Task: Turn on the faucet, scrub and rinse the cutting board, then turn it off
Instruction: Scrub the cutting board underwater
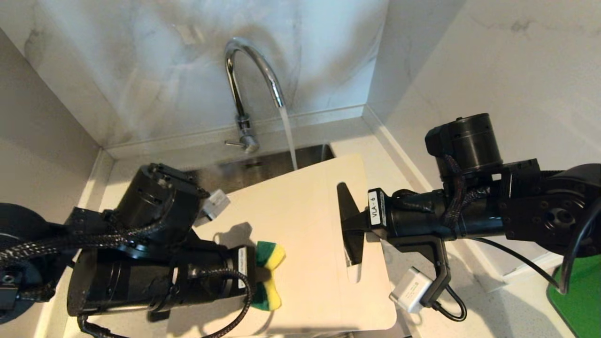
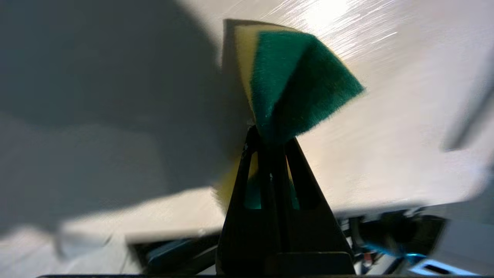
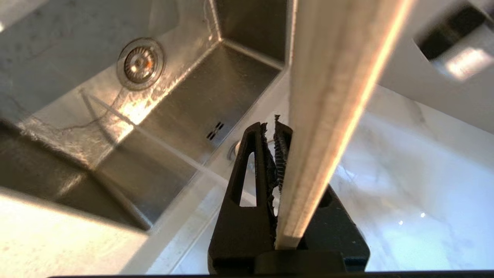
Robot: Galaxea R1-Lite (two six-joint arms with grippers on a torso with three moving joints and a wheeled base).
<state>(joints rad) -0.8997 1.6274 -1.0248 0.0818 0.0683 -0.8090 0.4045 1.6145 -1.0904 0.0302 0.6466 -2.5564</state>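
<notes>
Over the sink [image 3: 216, 92], the right gripper [image 1: 353, 225] clamps the cutting board [image 1: 305, 244] under the running faucet [image 1: 244, 84]; the left gripper [image 2: 270, 143] pinches a sponge [image 1: 268, 274] (scrubbing under way), so board-wide strokes come next.

This was a kitchen, at the sink corner of a counter; a tall chrome faucet [image 1: 249, 89] stood at the upper centre of the head view with water running from its spout; below it lay a stainless steel sink [image 3: 216, 88], its round drain strainer [image 3: 141, 63] at the upper left of the right wrist view; marble-look wall panels [image 1: 141, 70] met in a corner behind; a pale speckled countertop [image 1: 493, 305] ran along the lower right; a cream cutting board [image 1: 305, 234] and a yellow-green scrubbing sponge [image 1: 268, 274] fitted dishwashing.
</notes>
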